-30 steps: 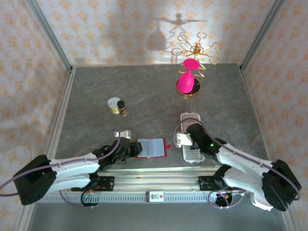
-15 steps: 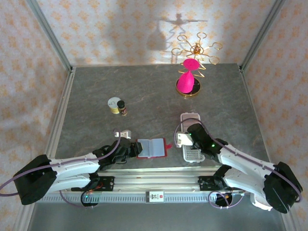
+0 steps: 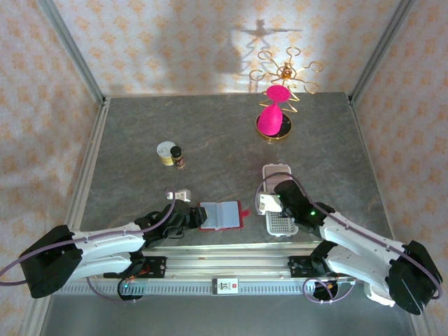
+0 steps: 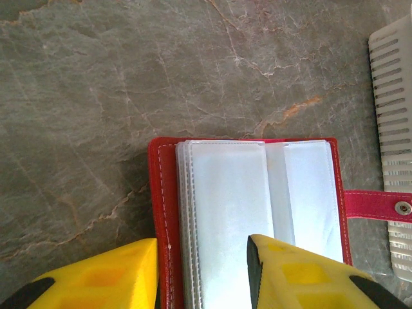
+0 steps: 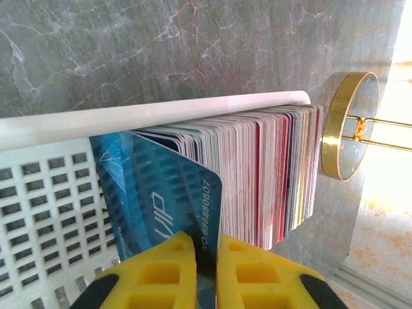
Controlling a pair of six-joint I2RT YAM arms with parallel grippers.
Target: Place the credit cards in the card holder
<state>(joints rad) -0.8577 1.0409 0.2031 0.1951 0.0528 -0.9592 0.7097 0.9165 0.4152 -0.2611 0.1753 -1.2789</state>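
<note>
Cream walls (image 3: 175,49) with an orange pattern close in a grey, veined, stone-look counter (image 3: 224,133); the red card holder (image 3: 222,215) lies open and flat on it, clear sleeves up; the left claw (image 4: 201,264) stands part open astride the holder's left half, one finger just off the red edge, the other over the sleeves; right of the holder, a white slotted tray (image 3: 280,225) carries the credit cards (image 5: 257,161) packed on edge; the right claw (image 5: 206,251) pinches a blue card (image 5: 174,193) there, its fingers all but closed.
</note>
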